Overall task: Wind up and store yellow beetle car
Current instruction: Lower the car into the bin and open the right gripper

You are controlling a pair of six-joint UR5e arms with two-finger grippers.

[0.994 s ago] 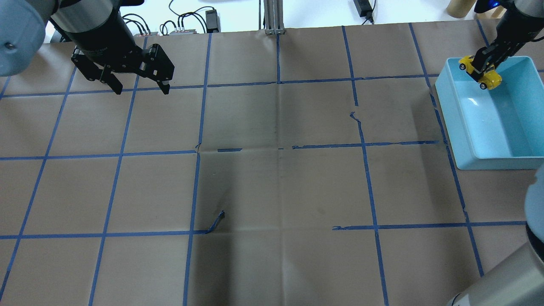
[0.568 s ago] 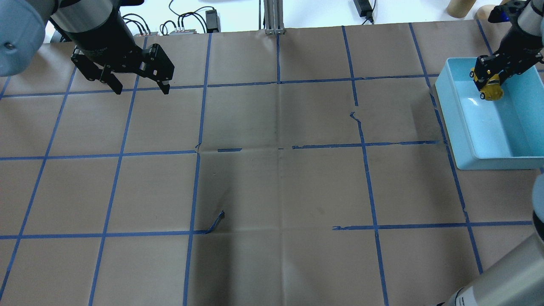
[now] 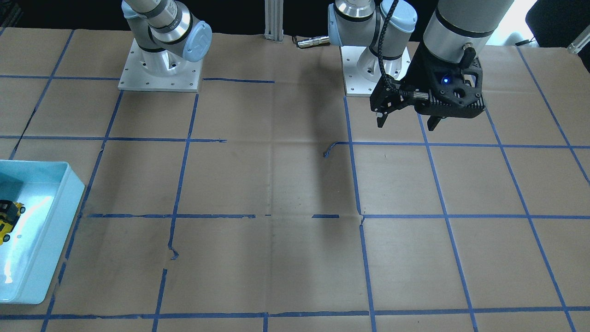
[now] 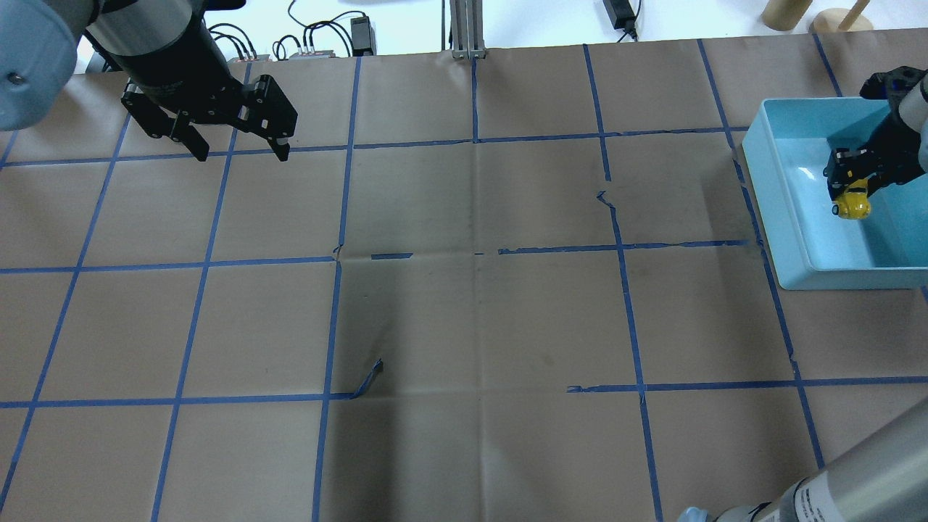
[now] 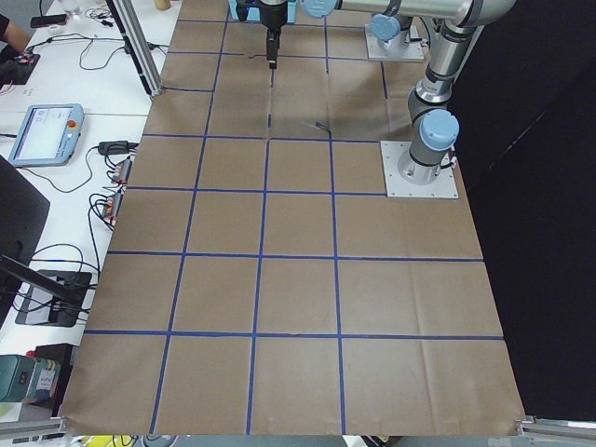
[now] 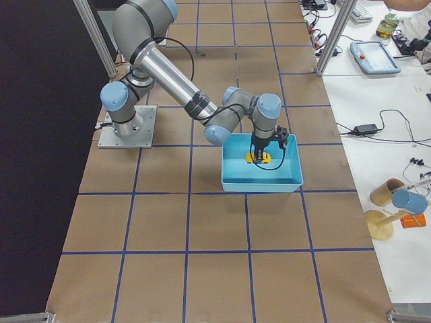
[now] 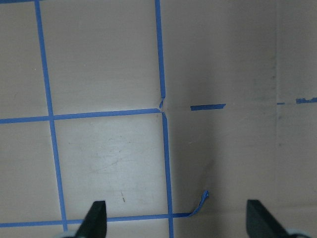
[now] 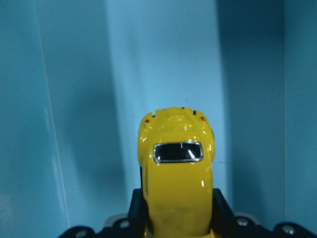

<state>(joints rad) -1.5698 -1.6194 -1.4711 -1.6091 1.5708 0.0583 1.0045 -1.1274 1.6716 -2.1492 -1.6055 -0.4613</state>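
The yellow beetle car [image 4: 854, 209] is held by my right gripper [image 4: 852, 187] low inside a light-blue bin [image 4: 763, 181] at the table's right edge. The right wrist view shows the car [image 8: 176, 168] from behind, with its dark rear window, clamped between the black fingers [image 8: 222, 210] above the bin's floor. The car also shows in the front view [image 3: 6, 217] and the right side view [image 6: 258, 159]. My left gripper [image 4: 239, 151] is open and empty, hovering over the far left of the table, its fingertips [image 7: 96, 218] wide apart.
The table is covered in brown paper with a blue tape grid. A loose curl of tape [image 4: 370, 378] lies near the middle. Cables and power supplies [image 4: 326, 40] lie beyond the far edge. The bin's walls [image 6: 262, 185] surround the car.
My right gripper has carried the car from the bin's far rim toward the robot and down into the bin. The left arm has not moved.
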